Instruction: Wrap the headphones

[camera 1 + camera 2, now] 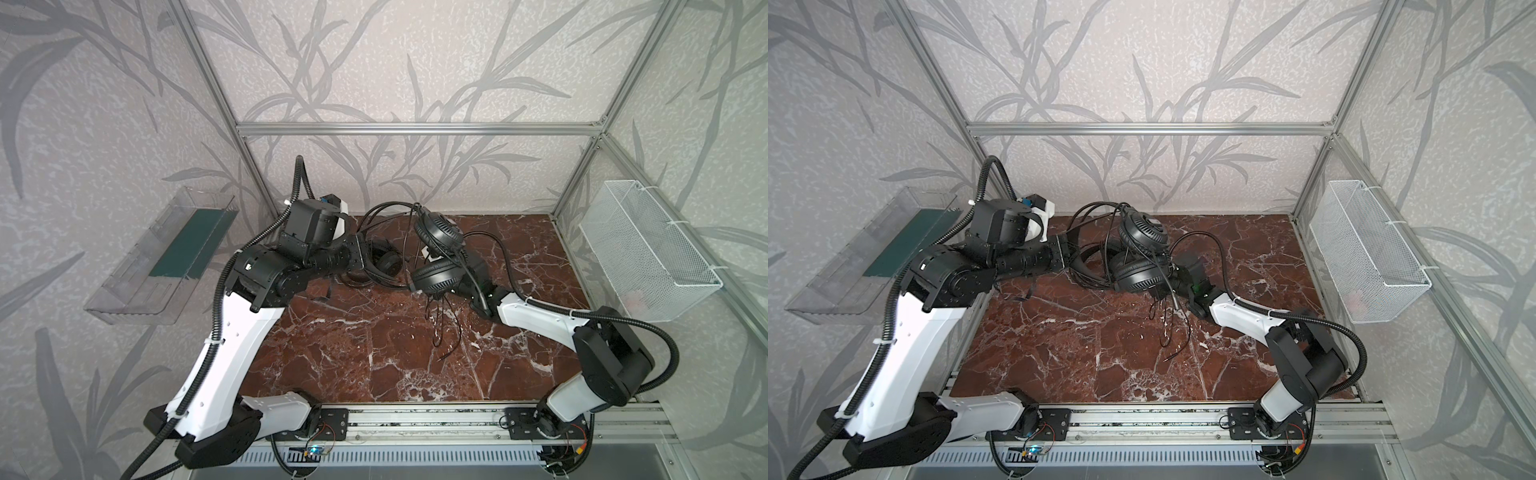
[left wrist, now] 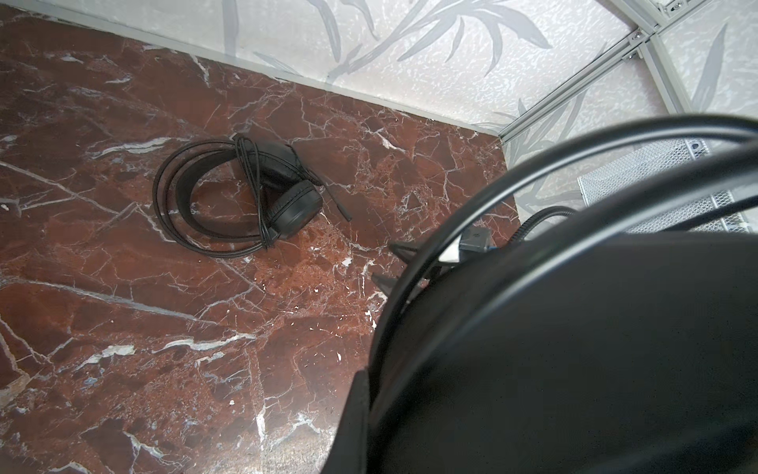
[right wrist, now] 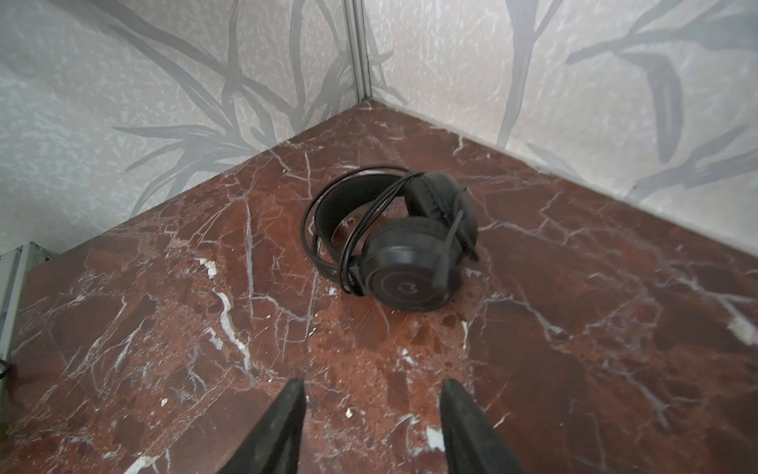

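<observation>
Red-brown marble with white veins makes up the worktop (image 1: 374, 353), boxed in by leaf-patterned grey walls and aluminium framing. A clear plastic tray (image 1: 166, 257) hangs on the left wall and a white wire basket (image 1: 648, 249) on the right one.

One pair of headphones (image 1: 436, 253) is held up above the back middle of the worktop, its two earcups stacked in both top views and its headband wires arching toward the left arm. The left gripper (image 1: 1073, 257) has its jaws pressed together on that headband, which fills the near part of the left wrist view and blocks its lower right part. Its loose cable (image 1: 440, 324) dangles in tangled loops down to the marble and drapes across the right arm's wrist.

A second pair of headphones (image 2: 234, 197) lies flat near the back wall, cable wound around it, partly hidden in the top views behind the left arm.

The right gripper (image 3: 371, 427) has its jaws spread and empty, pointing toward the wrapped pair.
</observation>
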Controlling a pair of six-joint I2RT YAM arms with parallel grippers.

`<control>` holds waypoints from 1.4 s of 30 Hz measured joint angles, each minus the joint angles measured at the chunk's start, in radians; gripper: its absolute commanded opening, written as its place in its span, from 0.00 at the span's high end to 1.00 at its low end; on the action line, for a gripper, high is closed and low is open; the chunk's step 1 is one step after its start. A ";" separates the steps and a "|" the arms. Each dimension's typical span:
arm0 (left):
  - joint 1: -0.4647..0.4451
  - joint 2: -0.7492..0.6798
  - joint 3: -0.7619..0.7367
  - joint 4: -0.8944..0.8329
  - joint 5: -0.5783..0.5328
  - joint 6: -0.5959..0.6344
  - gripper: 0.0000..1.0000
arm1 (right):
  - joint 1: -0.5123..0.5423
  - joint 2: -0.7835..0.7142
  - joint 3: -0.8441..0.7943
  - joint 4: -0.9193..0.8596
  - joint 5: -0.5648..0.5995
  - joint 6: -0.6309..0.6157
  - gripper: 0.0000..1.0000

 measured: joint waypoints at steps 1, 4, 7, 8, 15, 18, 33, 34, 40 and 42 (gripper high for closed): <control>0.000 0.000 0.000 0.000 -0.004 -0.002 1.00 | 0.009 0.003 -0.017 0.015 0.013 0.010 0.61; 0.000 0.000 0.007 0.000 -0.022 -0.006 1.00 | 0.017 0.016 -0.074 0.080 0.062 0.043 0.77; 0.000 0.000 0.017 0.000 -0.043 -0.014 1.00 | 0.018 0.027 -0.133 0.134 0.109 0.079 0.84; 0.001 0.000 0.019 0.002 -0.051 -0.017 1.00 | 0.020 0.029 -0.148 0.146 0.121 0.088 0.85; 0.087 0.013 0.019 0.010 -0.090 -0.024 1.00 | 0.153 0.032 -0.231 0.210 0.234 0.106 0.98; 0.167 0.040 0.016 0.010 -0.081 -0.037 1.00 | 0.231 0.032 -0.273 0.247 0.272 0.115 0.99; 0.216 0.093 -0.163 0.087 -0.056 -0.143 1.00 | 0.565 -0.145 -0.123 -0.051 0.426 0.022 1.00; 0.217 0.089 -0.179 0.095 -0.050 -0.151 1.00 | 0.572 -0.154 -0.101 -0.090 0.432 0.010 1.00; 0.216 0.067 -0.241 0.102 -0.032 -0.159 1.00 | 0.602 -0.178 0.027 -0.336 0.504 -0.073 1.00; 0.217 0.059 -0.258 0.106 -0.038 -0.158 1.00 | 0.602 -0.199 0.055 -0.404 0.524 -0.102 0.99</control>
